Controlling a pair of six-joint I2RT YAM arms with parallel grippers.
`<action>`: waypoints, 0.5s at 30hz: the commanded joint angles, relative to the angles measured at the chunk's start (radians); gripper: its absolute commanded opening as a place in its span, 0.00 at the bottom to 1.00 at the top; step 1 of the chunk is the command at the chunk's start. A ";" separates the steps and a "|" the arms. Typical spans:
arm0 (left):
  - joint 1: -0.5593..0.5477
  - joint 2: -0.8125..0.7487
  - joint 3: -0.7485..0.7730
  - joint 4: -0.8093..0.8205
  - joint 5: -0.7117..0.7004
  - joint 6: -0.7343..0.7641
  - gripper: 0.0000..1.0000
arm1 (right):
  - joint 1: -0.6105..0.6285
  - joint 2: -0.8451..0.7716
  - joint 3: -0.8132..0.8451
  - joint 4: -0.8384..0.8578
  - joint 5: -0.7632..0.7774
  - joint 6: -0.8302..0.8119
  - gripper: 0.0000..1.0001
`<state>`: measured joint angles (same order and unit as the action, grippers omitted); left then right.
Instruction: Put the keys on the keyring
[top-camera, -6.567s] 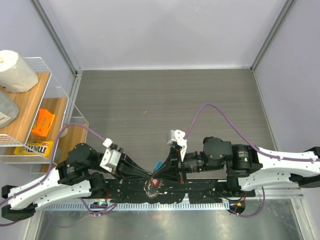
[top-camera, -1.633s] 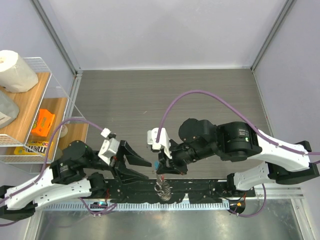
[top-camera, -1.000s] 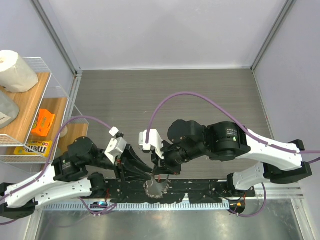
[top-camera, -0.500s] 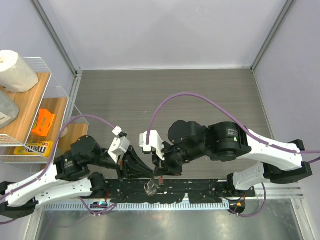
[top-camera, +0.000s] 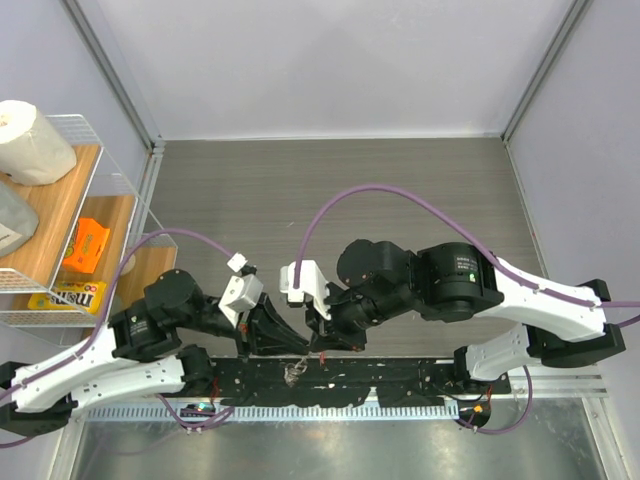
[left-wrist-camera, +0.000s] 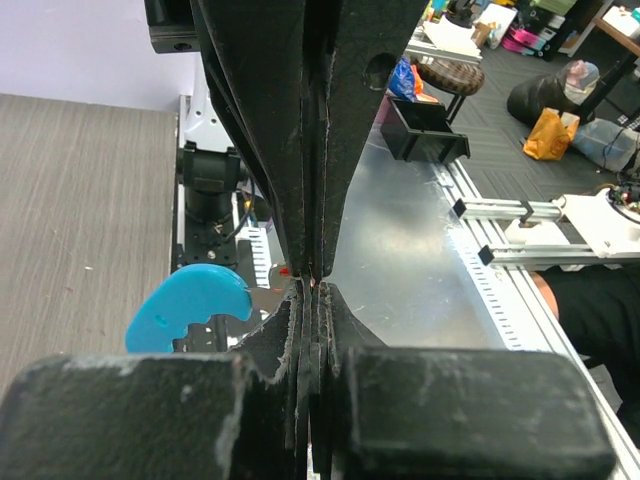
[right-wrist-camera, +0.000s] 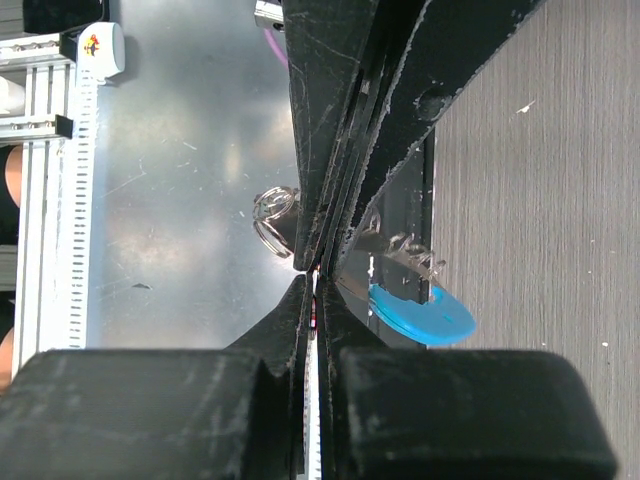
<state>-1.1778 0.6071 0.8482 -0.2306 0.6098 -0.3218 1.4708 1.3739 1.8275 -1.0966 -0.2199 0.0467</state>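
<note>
My two grippers meet tip to tip above the arm bases at the near edge. The left gripper is shut, and the keyring hangs at its tips. The keyring's silvery loops dangle below, and its light-blue crescent tag sits beside the fingers. The right gripper is shut on the key, which shows only as a thin red sliver between its jaws and a red speck in the top view. The key's blade is hidden.
A wire shelf at the far left holds a paper roll, an orange packet and a yellow packet. The grey wood-grain tabletop lies beyond the arms. A metal rail runs along the near edge.
The left gripper has closed in on the right gripper until their tips touch. The hanging bunch of chain has shifted slightly left. The right arm has barely moved.
</note>
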 joint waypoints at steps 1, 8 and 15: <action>-0.002 -0.020 0.014 0.017 -0.050 0.036 0.00 | -0.001 -0.055 0.012 0.136 -0.012 -0.008 0.06; -0.002 -0.067 -0.017 0.060 -0.099 0.049 0.00 | -0.001 -0.096 -0.027 0.188 0.007 -0.002 0.11; -0.002 -0.087 -0.034 0.086 -0.110 0.053 0.00 | -0.001 -0.114 -0.030 0.205 0.039 0.002 0.18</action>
<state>-1.1782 0.5285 0.8192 -0.1925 0.5232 -0.2821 1.4693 1.3060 1.7878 -0.9661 -0.1997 0.0479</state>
